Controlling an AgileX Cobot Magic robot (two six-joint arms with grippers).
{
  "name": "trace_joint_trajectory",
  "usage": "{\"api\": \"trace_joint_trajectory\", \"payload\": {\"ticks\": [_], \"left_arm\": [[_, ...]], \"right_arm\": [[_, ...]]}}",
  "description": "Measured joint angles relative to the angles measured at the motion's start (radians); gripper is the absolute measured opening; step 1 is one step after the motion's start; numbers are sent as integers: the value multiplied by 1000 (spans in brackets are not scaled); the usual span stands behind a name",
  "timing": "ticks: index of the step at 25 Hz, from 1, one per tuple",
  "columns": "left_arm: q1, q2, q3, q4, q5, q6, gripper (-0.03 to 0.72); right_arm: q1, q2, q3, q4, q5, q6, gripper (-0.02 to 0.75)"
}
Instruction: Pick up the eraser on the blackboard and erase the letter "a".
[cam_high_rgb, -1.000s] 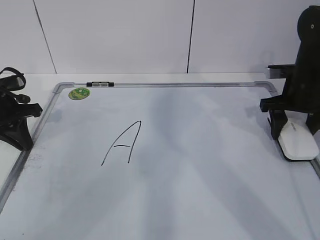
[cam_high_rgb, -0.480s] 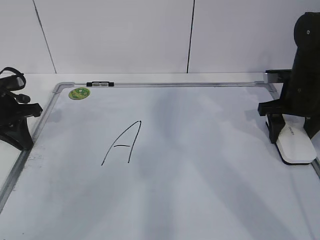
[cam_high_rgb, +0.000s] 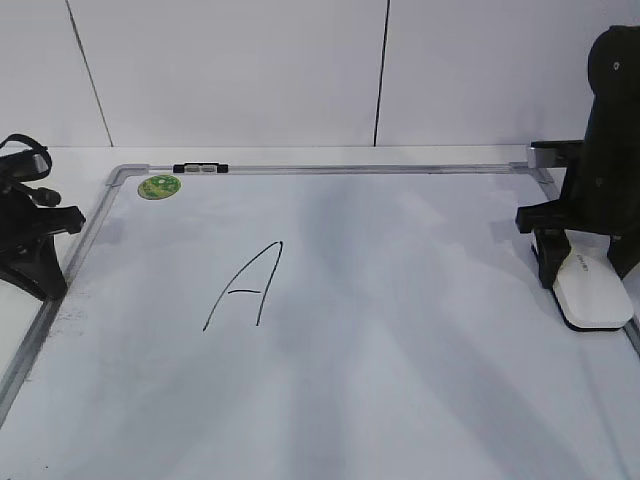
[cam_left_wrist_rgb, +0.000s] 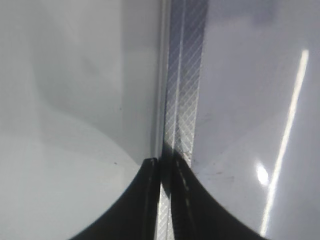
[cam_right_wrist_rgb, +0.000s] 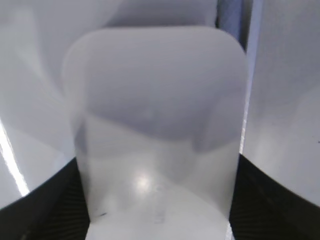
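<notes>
The white eraser (cam_high_rgb: 590, 290) lies at the right edge of the blackboard (cam_high_rgb: 420, 300), a white board with a grey frame. My right gripper (cam_high_rgb: 585, 262) stands over it, its black fingers pressed against both long sides of the eraser (cam_right_wrist_rgb: 157, 125), as the right wrist view (cam_right_wrist_rgb: 157, 190) shows. A tall capital "A" (cam_high_rgb: 245, 288) is drawn left of the board's middle; no small lowercase "a" shows in any view. My left gripper (cam_high_rgb: 45, 280) is shut and empty over the board's left frame (cam_left_wrist_rgb: 182, 100), fingertips (cam_left_wrist_rgb: 166, 165) together.
A round green sticker (cam_high_rgb: 159, 186) sits in the board's far left corner, with a small black-and-silver clip (cam_high_rgb: 200, 169) on the top frame beside it. A white wall stands close behind the board.
The right gripper was already closed round the eraser and has hardly moved. The left arm has not moved.
</notes>
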Motion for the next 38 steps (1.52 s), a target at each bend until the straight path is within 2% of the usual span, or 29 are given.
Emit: {"api": "trace_joint_trajectory", "payload": {"ticks": [15, 22, 31, 34, 38], "left_arm": [[0, 2, 0, -5, -4, 0, 46], [0, 2, 0, -6, -4, 0, 46], [0, 2, 0, -7, -5, 0, 50], [0, 2, 0, -11, -8, 0, 83], [0, 6, 0, -19, -23, 0, 184]], "right_arm": [[0, 0, 0, 1, 0, 41, 549], [0, 0, 0, -1, 0, 35, 653], [0, -14, -73, 12, 2, 34, 662], [0, -42, -93, 12, 2, 34, 662], [0, -71, -110, 12, 6, 34, 662]]}}
